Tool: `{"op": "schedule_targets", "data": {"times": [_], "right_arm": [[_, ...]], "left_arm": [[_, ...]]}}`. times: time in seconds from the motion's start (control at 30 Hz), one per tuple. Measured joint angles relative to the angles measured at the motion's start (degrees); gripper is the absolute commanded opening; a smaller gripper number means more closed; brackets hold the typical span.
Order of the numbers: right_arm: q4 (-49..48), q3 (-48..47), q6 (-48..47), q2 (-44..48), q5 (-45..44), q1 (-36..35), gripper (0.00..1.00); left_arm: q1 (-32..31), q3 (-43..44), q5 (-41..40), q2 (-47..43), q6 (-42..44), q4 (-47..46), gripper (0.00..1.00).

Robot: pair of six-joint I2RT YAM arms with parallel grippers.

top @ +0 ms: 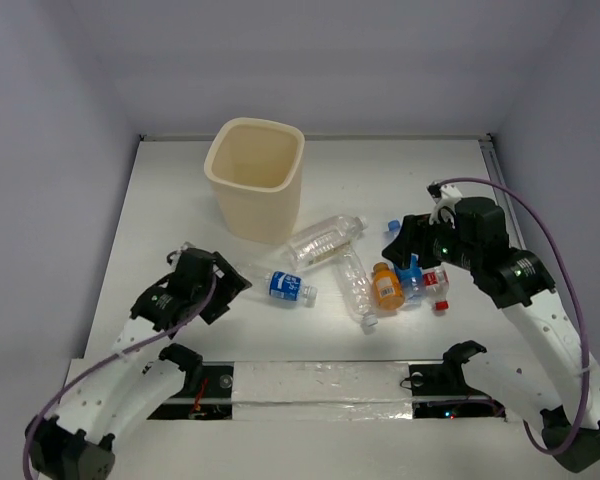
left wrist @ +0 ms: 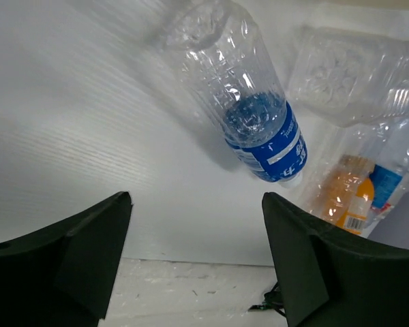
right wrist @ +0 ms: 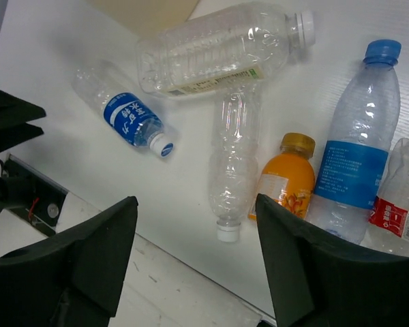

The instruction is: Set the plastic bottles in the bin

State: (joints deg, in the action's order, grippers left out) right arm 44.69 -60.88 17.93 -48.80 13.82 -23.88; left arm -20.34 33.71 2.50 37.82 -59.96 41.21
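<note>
The cream bin stands upright at the back left of the table. Several plastic bottles lie in front of it. A small blue-labelled bottle lies just ahead of my left gripper, which is open and empty. A big clear bottle, a plain clear one, an orange bottle, a blue-capped bottle and a red-labelled one cluster under my right gripper, open above them.
The table's near edge with a taped strip runs just in front of the bottles. White walls enclose the table on the left, back and right. The right arm's purple cable loops over the right side.
</note>
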Motion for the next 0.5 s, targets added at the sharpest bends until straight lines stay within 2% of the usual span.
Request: {"op": "schedule_targets", "data": {"times": [0.17,0.3,0.5], "right_arm": [[-0.15,0.52,-0.9,-0.26,0.31,-0.2,0.86],[-0.04,1.84,-1.51,0.5,0.57,-0.2,0.9],[0.02,3.37,-1.66,2.49,2.27,-0.28,0.92]], "left_arm": [[-13.66,0.17,-7.23,9.55,-9.51,-5.09,0.83],[-16.04,0.17,-10.71,15.21,-15.28,-8.2,0.86],[-17.07,1.33,-15.56,18.6,-20.9,-11.19,0.87]]}}
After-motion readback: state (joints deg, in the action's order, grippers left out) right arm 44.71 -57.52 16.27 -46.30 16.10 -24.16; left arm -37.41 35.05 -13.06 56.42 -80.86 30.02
